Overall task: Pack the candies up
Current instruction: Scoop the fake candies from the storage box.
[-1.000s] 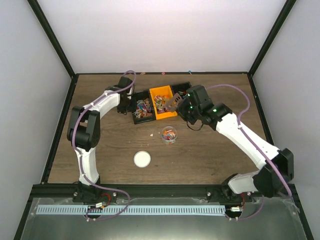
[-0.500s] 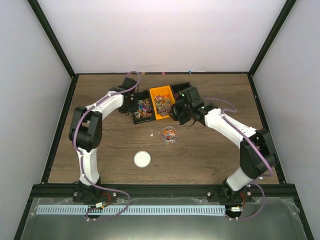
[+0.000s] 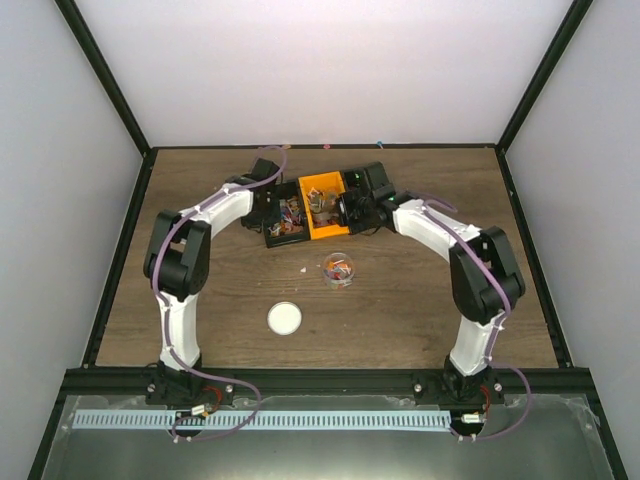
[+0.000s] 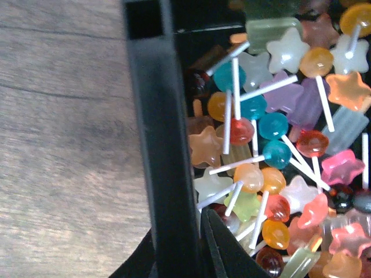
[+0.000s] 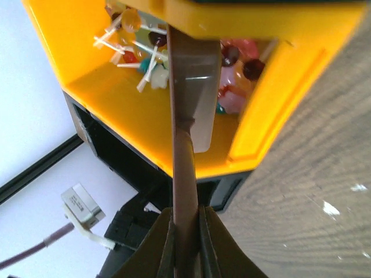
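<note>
The left tool is closed on a side wall of the black plastic bin, with one finger on each side. Its wrist view shows the candies heaped in that bin: star and round sweets in many colours, on white sticks. The right tool is clamped on the handle of the brown flat scoop, whose blade is inside the orange plastic bin beside more candies. Only the top view shows the small clear round jar, which holds some candies, and the white round lid on the brown wooden worktop.
</note>
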Controlling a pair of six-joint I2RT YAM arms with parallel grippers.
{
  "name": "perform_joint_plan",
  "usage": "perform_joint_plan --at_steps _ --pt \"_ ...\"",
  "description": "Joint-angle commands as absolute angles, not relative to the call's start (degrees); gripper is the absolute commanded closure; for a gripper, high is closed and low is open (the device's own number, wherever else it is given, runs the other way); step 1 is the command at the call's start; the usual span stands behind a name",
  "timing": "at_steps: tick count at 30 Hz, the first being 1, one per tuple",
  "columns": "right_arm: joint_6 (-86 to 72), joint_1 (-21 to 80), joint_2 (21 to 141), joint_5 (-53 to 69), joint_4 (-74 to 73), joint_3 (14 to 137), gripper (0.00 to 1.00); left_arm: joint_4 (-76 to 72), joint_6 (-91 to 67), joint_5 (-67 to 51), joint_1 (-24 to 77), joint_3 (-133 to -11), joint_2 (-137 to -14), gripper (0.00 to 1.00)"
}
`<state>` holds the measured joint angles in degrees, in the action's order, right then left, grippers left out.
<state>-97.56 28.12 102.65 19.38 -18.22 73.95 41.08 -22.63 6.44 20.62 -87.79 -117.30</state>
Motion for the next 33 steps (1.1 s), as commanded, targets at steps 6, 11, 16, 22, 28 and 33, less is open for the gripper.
perform_joint_plan --at_steps 6,11,16,22,28,33 --pt "-94.2 26.2 111.0 21.7 -8.4 72.1 0.99 42.4 -21.7 5.6 21.6 -88.9 -119.6 0.91" --pt "-88.4 26.0 106.7 25.1 8.5 62.9 0.99 42.3 -22.6 4.7 21.7 -88.8 -119.6 0.90" --pt "-86.4 26.0 100.4 25.8 13.8 55.6 0.99 42.6 -23.4 4.4 21.7 -89.7 -119.6 0.79" --pt "-85.1 26.0 93.8 25.2 12.8 50.7 0.99 43.1 -23.7 4.7 21.5 -90.3 -118.9 0.72" --pt "-84.2 25.9 88.1 24.4 15.7 44.8 0.99 43.3 -23.8 4.6 21.6 -90.4 -117.8 0.67" --pt "-83.8 25.6 84.2 24.1 19.1 39.6 0.99 43.4 -23.8 4.2 21.5 -90.2 -116.2 0.65"
